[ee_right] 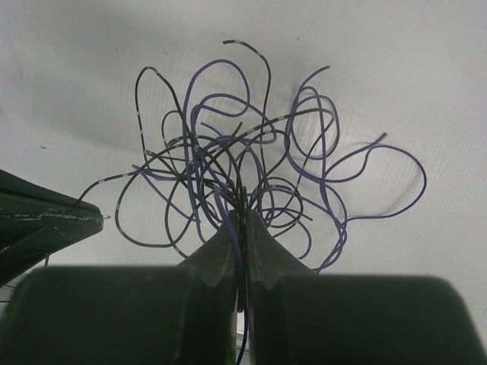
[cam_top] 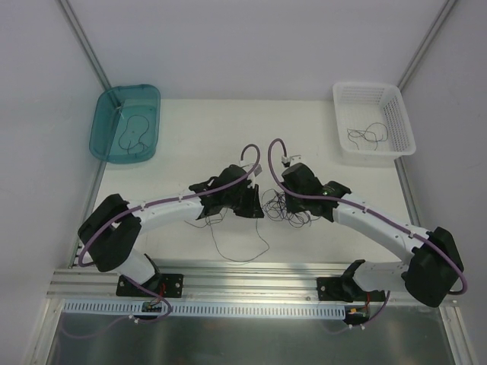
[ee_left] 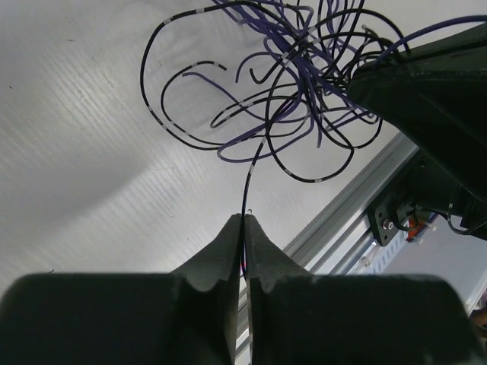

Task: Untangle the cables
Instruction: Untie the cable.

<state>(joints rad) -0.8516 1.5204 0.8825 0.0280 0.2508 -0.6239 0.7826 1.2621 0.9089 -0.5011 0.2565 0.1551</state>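
The cables (cam_top: 287, 207) form a tangled bundle of thin black and purple strands on the white table between the two grippers. My left gripper (ee_left: 245, 218) is shut on a single black strand that runs up into the bundle (ee_left: 289, 84). In the top view that gripper (cam_top: 255, 205) sits just left of the bundle. My right gripper (ee_right: 245, 214) is shut on several black and purple strands at the base of the bundle (ee_right: 251, 152). From above it (cam_top: 288, 188) sits at the bundle's far right side. One long strand (cam_top: 237, 249) trails toward the near edge.
A teal bin (cam_top: 103, 129) at the back left holds a dark cable (cam_top: 133, 141). A white basket (cam_top: 399, 114) at the back right holds more thin cables (cam_top: 365, 134). An aluminium rail (cam_top: 251, 283) runs along the table's near edge.
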